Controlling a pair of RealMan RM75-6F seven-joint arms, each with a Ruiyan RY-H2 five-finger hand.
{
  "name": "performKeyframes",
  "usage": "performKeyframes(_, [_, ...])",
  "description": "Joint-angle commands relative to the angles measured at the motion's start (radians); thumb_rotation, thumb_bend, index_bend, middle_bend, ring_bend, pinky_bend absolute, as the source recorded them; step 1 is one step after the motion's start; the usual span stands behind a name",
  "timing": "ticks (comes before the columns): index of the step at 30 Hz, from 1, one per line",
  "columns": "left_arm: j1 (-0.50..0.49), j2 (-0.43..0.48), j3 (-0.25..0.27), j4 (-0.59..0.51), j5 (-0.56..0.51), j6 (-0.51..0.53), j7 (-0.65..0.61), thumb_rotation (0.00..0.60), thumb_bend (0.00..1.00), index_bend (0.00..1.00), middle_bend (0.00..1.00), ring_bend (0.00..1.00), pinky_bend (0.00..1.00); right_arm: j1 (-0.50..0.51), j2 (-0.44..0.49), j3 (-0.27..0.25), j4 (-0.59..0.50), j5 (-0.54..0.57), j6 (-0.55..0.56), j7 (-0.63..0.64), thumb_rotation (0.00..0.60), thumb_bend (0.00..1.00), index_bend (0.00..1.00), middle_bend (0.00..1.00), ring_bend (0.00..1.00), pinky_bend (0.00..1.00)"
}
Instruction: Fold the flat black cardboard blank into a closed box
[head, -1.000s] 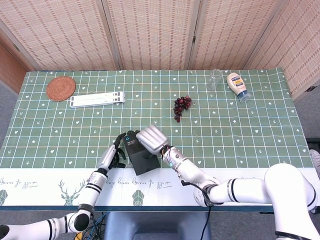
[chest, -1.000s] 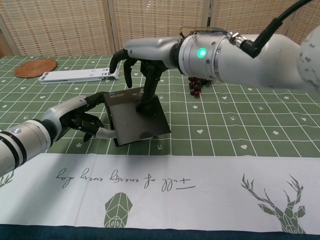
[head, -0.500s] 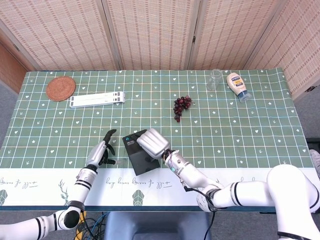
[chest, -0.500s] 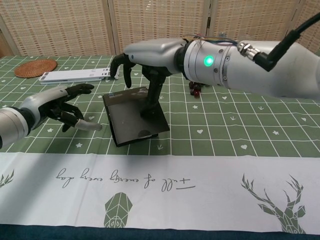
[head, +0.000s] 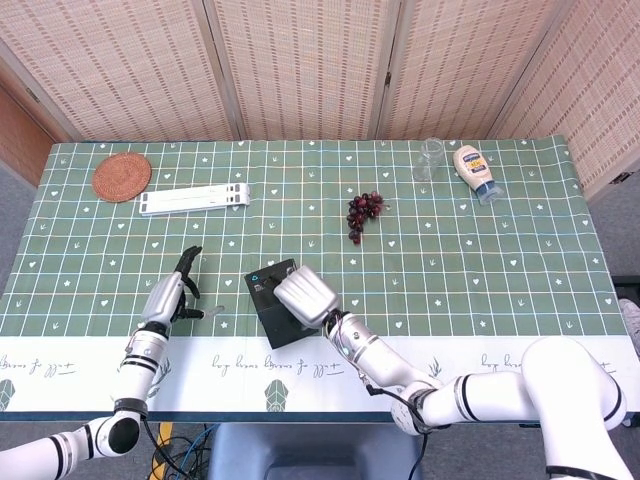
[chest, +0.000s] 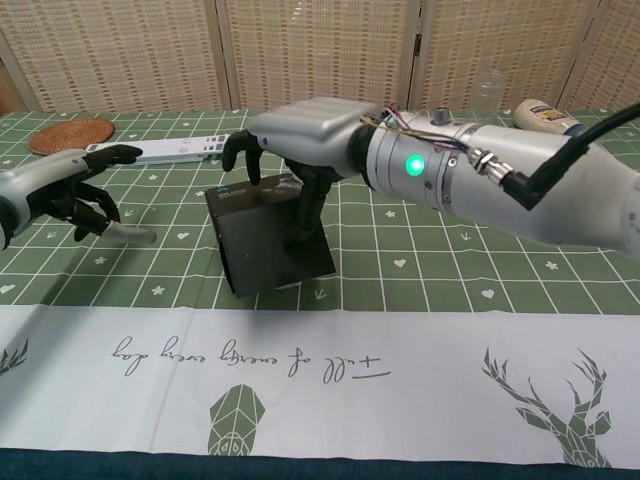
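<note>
**Right hand on the cardboard, left hand off to the side**

From the head camera I saw the black cardboard (head: 272, 304) lying near the front of the green checked tablecloth (head: 480, 260), just behind its white printed border. My right hand (head: 303, 296) covered its right part, so from above I could not tell how the fingers met it. The chest camera filled that in — the right hand (chest: 300, 135) arched over the cardboard (chest: 262, 245), fingers curled downward, with one or two fingertips pressing on the top surface. Whether the thumb gripped an edge was hidden behind the palm, so I cannot say it held the piece.

My left hand (head: 174, 296) sat well apart to the left, fingers spread, holding nothing. In the chest view the left hand (chest: 70, 190) was cut off at the frame edge.

Only the head camera showed all the far things: a round woven mat (head: 122, 176), a white flat stand (head: 194, 199), a bunch of dark grapes (head: 362, 213), a clear glass (head: 429, 158) and a squeeze bottle (head: 475, 172). The cardboard's folds were too dark to make out.
</note>
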Motion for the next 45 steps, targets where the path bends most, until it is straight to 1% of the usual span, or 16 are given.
performKeyframes(1, [0.010, 0.007, 0.001, 0.011, 0.008, 0.003, -0.027, 0.600, 0.11, 0.00, 0.00, 0.52, 0.73, -0.010, -0.014, -0.002, 0.018, -0.016, 0.011, -0.002, 0.600, 0.00, 0.19, 0.29, 0.79, 1.00])
performKeyframes(6, [0.019, 0.020, -0.007, 0.022, 0.017, 0.006, -0.063, 0.600, 0.11, 0.00, 0.00, 0.52, 0.73, -0.032, -0.068, -0.020, 0.088, -0.089, 0.044, 0.001, 0.600, 0.00, 0.19, 0.29, 0.79, 1.00])
performKeyframes(9, [0.023, 0.033, -0.015, 0.018, 0.014, 0.002, -0.083, 0.600, 0.11, 0.00, 0.00, 0.52, 0.73, -0.049, -0.108, -0.035, 0.151, -0.156, 0.067, 0.024, 0.600, 0.00, 0.19, 0.29, 0.79, 1.00])
performKeyframes(11, [0.024, 0.041, -0.017, 0.018, 0.012, -0.003, -0.088, 0.600, 0.11, 0.00, 0.00, 0.52, 0.73, -0.060, -0.132, -0.043, 0.190, -0.200, 0.080, 0.048, 0.600, 0.03, 0.19, 0.30, 0.79, 1.00])
performKeyframes(16, [0.028, 0.051, -0.023, 0.018, 0.010, -0.005, -0.107, 0.600, 0.11, 0.00, 0.00, 0.52, 0.73, -0.085, -0.186, -0.052, 0.286, -0.290, 0.110, 0.110, 0.600, 0.13, 0.20, 0.33, 0.79, 1.00])
performKeyframes(20, [0.030, 0.055, -0.025, 0.018, 0.014, 0.000, -0.116, 0.600, 0.11, 0.00, 0.00, 0.52, 0.73, -0.102, -0.225, -0.062, 0.367, -0.357, 0.130, 0.157, 0.600, 0.17, 0.26, 0.37, 0.79, 1.00])
performKeyframes(25, [0.030, 0.063, -0.029, 0.017, 0.011, -0.010, -0.130, 0.600, 0.11, 0.00, 0.00, 0.52, 0.73, -0.121, -0.263, -0.061, 0.453, -0.418, 0.151, 0.213, 0.600, 0.28, 0.35, 0.42, 0.79, 1.00])
performKeyframes(27, [0.031, 0.065, -0.030, 0.016, 0.007, -0.016, -0.140, 0.600, 0.11, 0.00, 0.00, 0.52, 0.73, -0.127, -0.275, -0.057, 0.478, -0.436, 0.159, 0.232, 0.600, 0.30, 0.38, 0.44, 0.79, 1.00])
performKeyframes(30, [0.031, 0.068, -0.034, 0.016, 0.004, -0.024, -0.155, 0.600, 0.11, 0.00, 0.00, 0.52, 0.73, -0.132, -0.286, -0.050, 0.506, -0.455, 0.160, 0.248, 0.600, 0.33, 0.41, 0.45, 0.79, 1.00])
performKeyframes(38, [0.031, 0.080, -0.040, 0.012, 0.001, -0.038, -0.180, 0.600, 0.11, 0.00, 0.00, 0.52, 0.73, -0.144, -0.292, -0.030, 0.521, -0.481, 0.144, 0.255, 0.600, 0.33, 0.41, 0.45, 0.79, 1.00])
performKeyframes(41, [0.031, 0.083, -0.039, 0.010, 0.004, -0.038, -0.183, 0.600, 0.11, 0.00, 0.00, 0.52, 0.73, -0.150, -0.283, -0.017, 0.506, -0.488, 0.148, 0.258, 0.600, 0.33, 0.41, 0.45, 0.79, 1.00])
performKeyframes(43, [0.031, 0.087, -0.040, 0.005, 0.010, -0.035, -0.185, 0.600, 0.11, 0.00, 0.00, 0.52, 0.73, -0.157, -0.262, -0.005, 0.474, -0.483, 0.147, 0.254, 0.600, 0.33, 0.40, 0.41, 0.79, 1.00])
performKeyframes(45, [0.033, 0.092, -0.039, 0.000, 0.020, -0.027, -0.183, 0.600, 0.11, 0.00, 0.00, 0.51, 0.73, -0.167, -0.231, 0.006, 0.428, -0.476, 0.147, 0.243, 0.600, 0.33, 0.35, 0.37, 0.79, 1.00])
